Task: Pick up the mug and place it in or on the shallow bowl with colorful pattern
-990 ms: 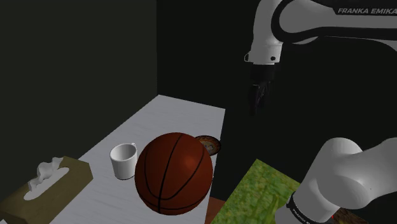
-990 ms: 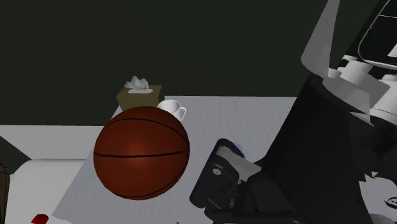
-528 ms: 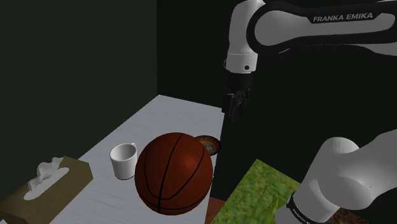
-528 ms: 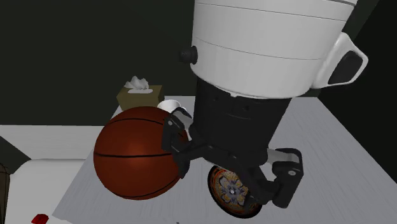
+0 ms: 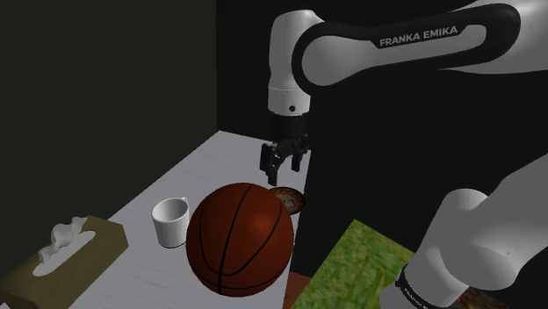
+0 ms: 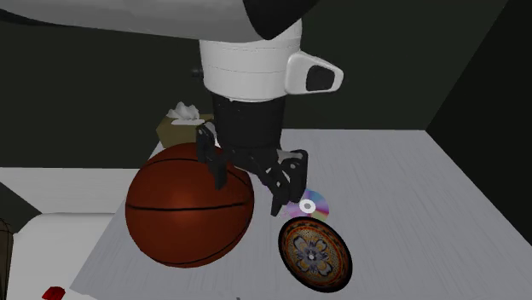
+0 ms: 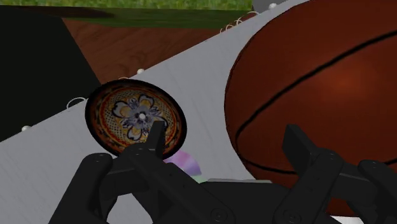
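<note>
A white mug (image 5: 170, 221) stands on the pale table (image 5: 230, 155), between the tissue box and a big basketball (image 5: 241, 238). The shallow patterned bowl (image 5: 288, 198) lies at the table's edge behind the ball. My black gripper (image 5: 284, 167) hangs open and empty just above the bowl and the ball's far side, well away from the mug. In the second exterior view the gripper (image 6: 249, 194) hovers over the ball (image 6: 189, 204), with the bowl (image 6: 315, 252) below it. In the wrist view the open gripper (image 7: 226, 137) frames the bowl (image 7: 135, 116) and the ball (image 7: 318, 83).
A tissue box (image 5: 61, 255) sits at the table's near end, nearer than the mug in the shoulder view. A shiny disc (image 6: 309, 205) lies flat beside the bowl. The basketball stands between my gripper and the mug. A green patch (image 5: 360, 263) lies below the table edge.
The arm has swung toward the shoulder view's left and come down, from off the table's edge to just above the bowl and ball. The fingers stay open.
</note>
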### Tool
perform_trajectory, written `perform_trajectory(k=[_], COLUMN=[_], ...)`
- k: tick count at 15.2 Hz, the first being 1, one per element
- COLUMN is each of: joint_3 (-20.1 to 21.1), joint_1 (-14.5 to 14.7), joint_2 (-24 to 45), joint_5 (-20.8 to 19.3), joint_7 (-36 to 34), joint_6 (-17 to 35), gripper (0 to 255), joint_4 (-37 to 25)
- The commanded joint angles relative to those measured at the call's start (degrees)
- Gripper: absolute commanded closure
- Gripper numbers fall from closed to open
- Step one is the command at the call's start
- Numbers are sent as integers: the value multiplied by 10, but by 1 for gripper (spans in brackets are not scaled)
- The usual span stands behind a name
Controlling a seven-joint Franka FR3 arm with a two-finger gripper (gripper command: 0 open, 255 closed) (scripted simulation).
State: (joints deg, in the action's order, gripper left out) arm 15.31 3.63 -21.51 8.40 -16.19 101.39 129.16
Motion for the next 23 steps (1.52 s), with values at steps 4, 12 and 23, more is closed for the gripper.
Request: perform_trajectory(k=[4,12,23], joint_3=[44,92,73], joint_1=[6,31,141], joint_2=[98,272,542], joint_5=[-20,-102,-229], joint_7=[-69,-192,-315], joint_6=[53,94,49], gripper=[0,0,0], joint_4=[-57,-193,-496])
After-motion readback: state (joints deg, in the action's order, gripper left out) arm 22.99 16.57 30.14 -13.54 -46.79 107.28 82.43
